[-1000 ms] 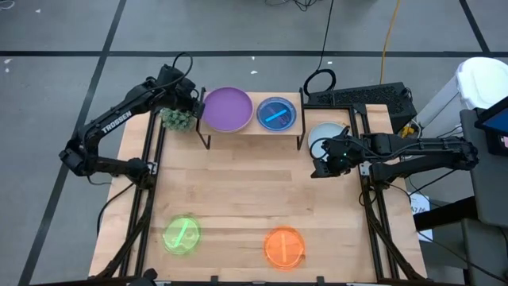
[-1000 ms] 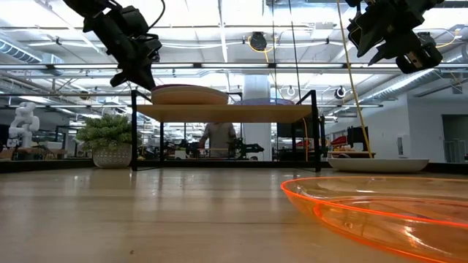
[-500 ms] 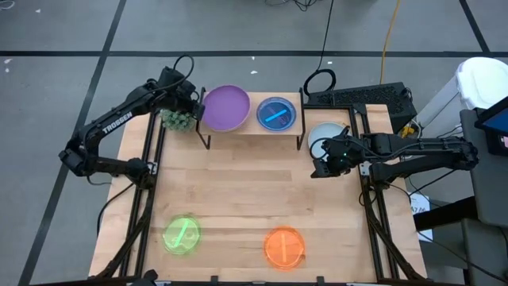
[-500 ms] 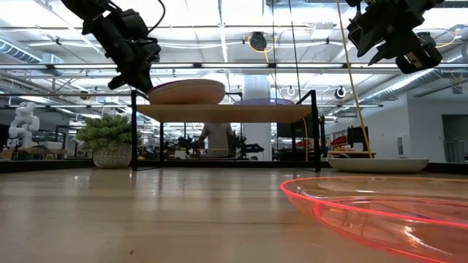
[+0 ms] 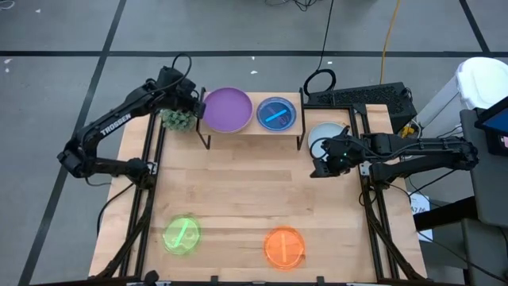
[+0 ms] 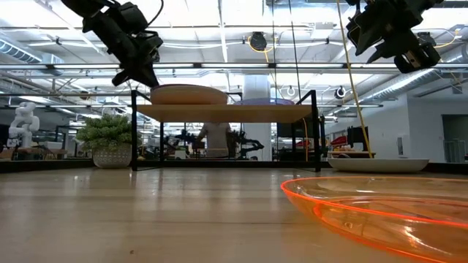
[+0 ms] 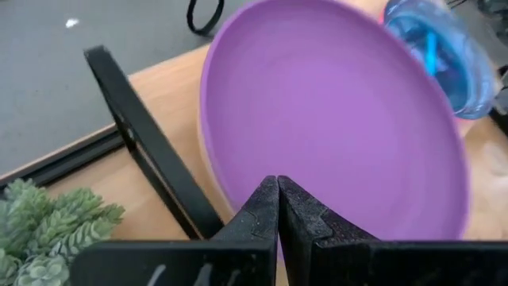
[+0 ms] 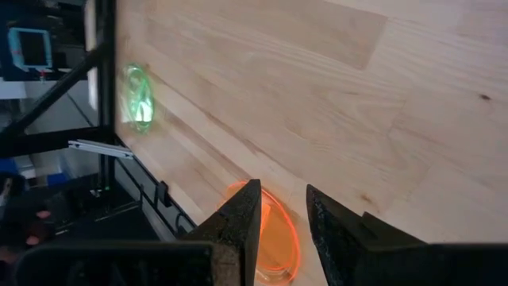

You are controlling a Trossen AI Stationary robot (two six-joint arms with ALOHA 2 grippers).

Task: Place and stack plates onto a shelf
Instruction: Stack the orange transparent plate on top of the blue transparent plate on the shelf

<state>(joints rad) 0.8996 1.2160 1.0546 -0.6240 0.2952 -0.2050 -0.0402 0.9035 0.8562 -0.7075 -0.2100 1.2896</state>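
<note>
Left gripper point(image 7: 278, 208) sat at the near rim of the purple plate point(image 7: 333, 119), fingers pressed together with no gap visible between the tips. From the wrist view I could not tell whether a sliver of rim was pinched between them or they merely touched it; judged clenched, grip on the plate uncertain. In the high view the left gripper point(image 5: 193, 103) was at the left edge of the purple plate point(image 5: 228, 110), which lay on the left half of the shelf point(image 5: 250, 126). Low view showed the plate resting roughly level on the shelf top point(image 6: 219, 111), its underside pale.

Blue plate point(image 5: 276, 113) occupied the shelf's right half, just beside the purple one.

Right gripper point(image 5: 324, 167) hung above the table near the shelf's right end, fingers slightly apart and empty; a grey-blue plate point(image 5: 324, 133) lay just behind it on the table. Green plate point(image 5: 182, 235) and orange plate point(image 5: 284, 246) were on the table point(image 5: 238, 183) near the front edge, well apart. A small potted plant point(image 5: 178, 119) stood just beside the shelf's left leg.

Judgement: the step was seating the purple plate. To do it well, make sure the plate lies flat and fully on the board, clear of the blue one, then open and draw back outward and up, avoiding the plant and the shelf leg.
</note>
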